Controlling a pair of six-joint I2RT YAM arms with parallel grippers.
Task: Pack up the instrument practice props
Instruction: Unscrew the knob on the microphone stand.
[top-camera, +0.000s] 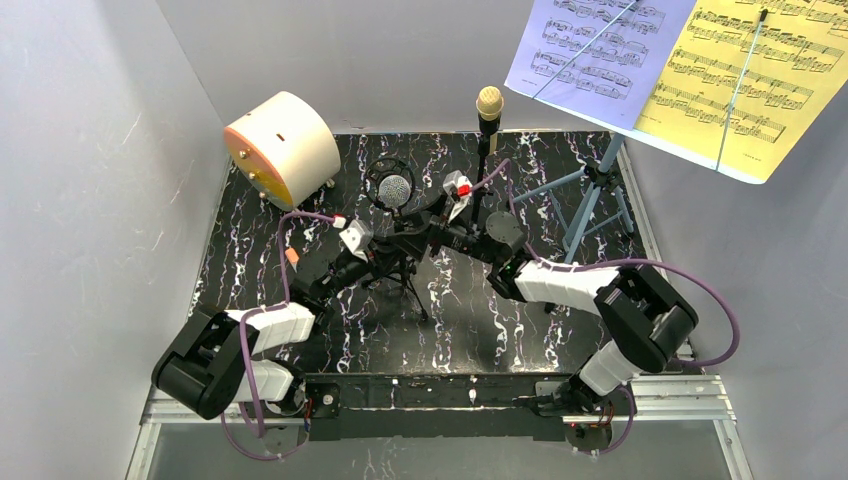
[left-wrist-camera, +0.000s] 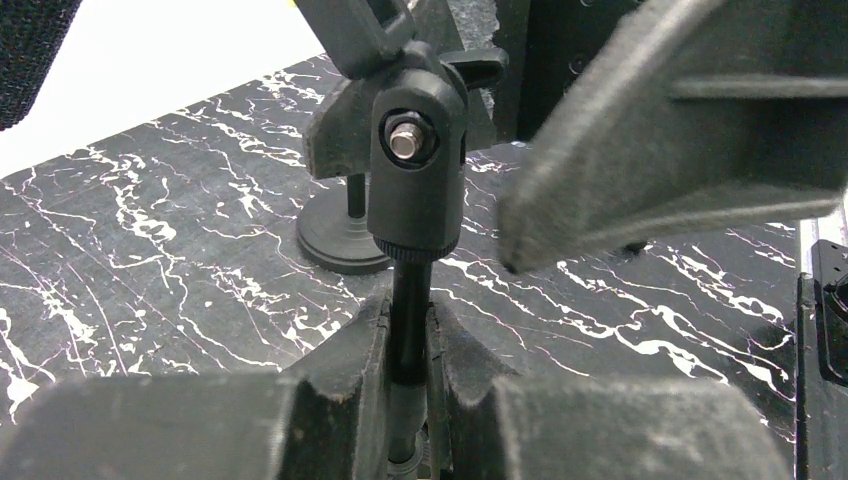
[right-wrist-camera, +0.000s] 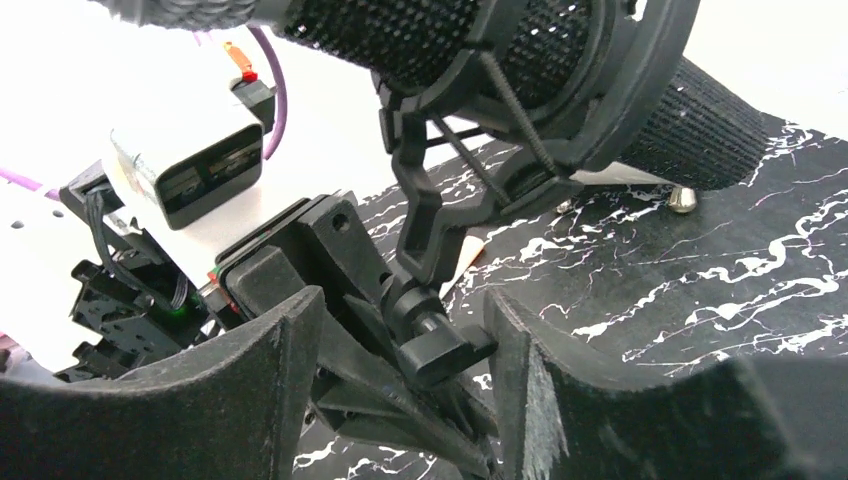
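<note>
The silver-headed microphone (top-camera: 394, 188) sits in a black shock mount (right-wrist-camera: 520, 110) on the black tripod pole (left-wrist-camera: 408, 300). My left gripper (left-wrist-camera: 408, 322) is shut on that pole just below its swivel joint (left-wrist-camera: 417, 165); it also shows in the top view (top-camera: 385, 255). My right gripper (right-wrist-camera: 405, 335) is open, its jaws straddling the swivel's black knob (right-wrist-camera: 447, 347); in the top view it (top-camera: 432, 232) sits next to the left one. The cream microphone (top-camera: 489, 103) stands on the round-base pole (left-wrist-camera: 340, 235). The blue music rack (top-camera: 592, 195) holds the lavender (top-camera: 590, 45) and yellow (top-camera: 750, 80) score sheets.
A big cream cylinder with an orange face (top-camera: 283, 148) lies at the back left of the black marbled mat (top-camera: 480, 320). Grey walls close in on the left, back and right. The tripod's legs (top-camera: 412, 290) spread under the left gripper.
</note>
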